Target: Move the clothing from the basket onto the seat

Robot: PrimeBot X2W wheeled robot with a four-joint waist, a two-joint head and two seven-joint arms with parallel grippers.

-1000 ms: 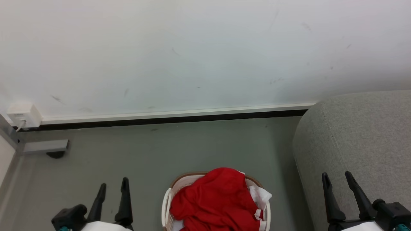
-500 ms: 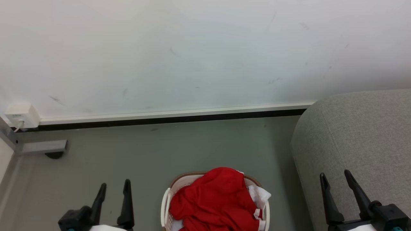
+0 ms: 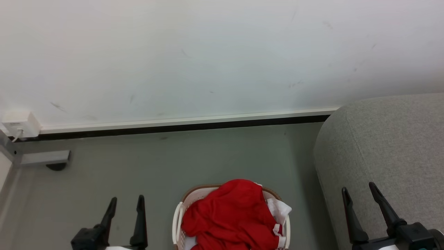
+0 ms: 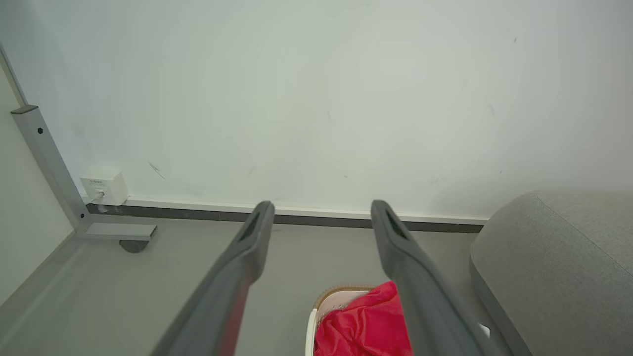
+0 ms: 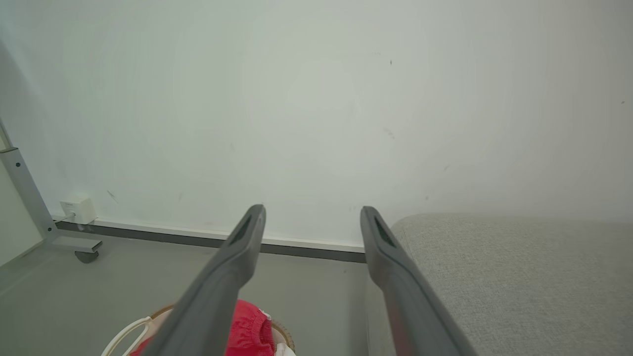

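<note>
Shifting head view only: wall (image 3: 208, 52), floor (image 3: 173, 159) and basket (image 3: 177, 217) slide together, so the camera moves, not the load. Clothing (image 3: 230, 217) sits heaped in the basket on the floor, seat (image 3: 392, 146) just to its right; nothing transferred yet, I judge. My left gripper (image 3: 126, 198) edges nearer the basket; right gripper (image 3: 358, 186) hangs before the seat. Both spread wide, empty, touching nothing.

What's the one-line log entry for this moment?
stage: pre-grasp | left pincer: open, empty | right pincer: open, empty | clothing: piled in basket | seat: robot's right of basket, apart
</note>
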